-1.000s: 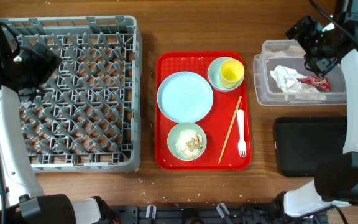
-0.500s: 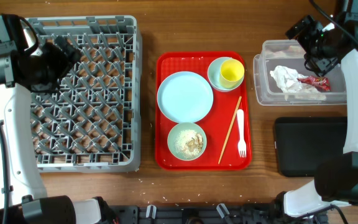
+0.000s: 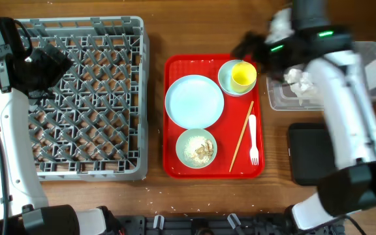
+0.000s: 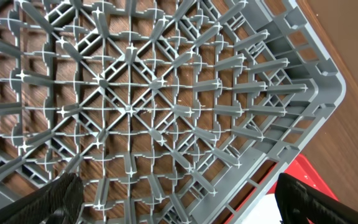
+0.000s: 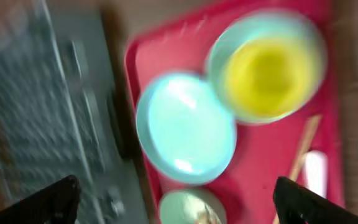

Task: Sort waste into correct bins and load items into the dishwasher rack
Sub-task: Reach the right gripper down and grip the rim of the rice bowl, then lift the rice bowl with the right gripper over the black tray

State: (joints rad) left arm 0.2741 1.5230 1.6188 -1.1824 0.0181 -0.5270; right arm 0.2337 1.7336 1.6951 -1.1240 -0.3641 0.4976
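Food scraps [image 3: 200, 151]: they lie in the near bowl [image 3: 196, 149] at the near end of the red tray [image 3: 235, 108]. Not yet binned.
Fork [image 3: 254, 139] and chopstick [image 3: 242, 136]: side by side on the right of the tray, not yet loaded.
Black tray [image 3: 312, 153]: near right, partly under the right arm.
Plate [image 3: 194, 101]: mid tray, left of the cup. Nothing rests on it.
Yellow cup [image 3: 243, 76]: stands inside the far bowl [image 3: 228, 77], at the far right corner of the tray.
Right gripper [image 5: 176, 202]: it has swung left from above the clear tub [image 3: 371, 72] to the far edge of the tray. Fingers wide apart, nothing between them. The cup lies just right of its centre line in the wrist view, which is motion-blurred. Judged: waste drop complete, reach for tableware begun.
Tissue [image 3: 297, 79]: in the tub. The arm hides any wrapper there.
Left gripper [image 4: 182, 198]: fingers spread wide and bare, above the far left of the dishwasher rack [image 3: 87, 171]. It has shifted only slightly. The visible part of the rack holds nothing.
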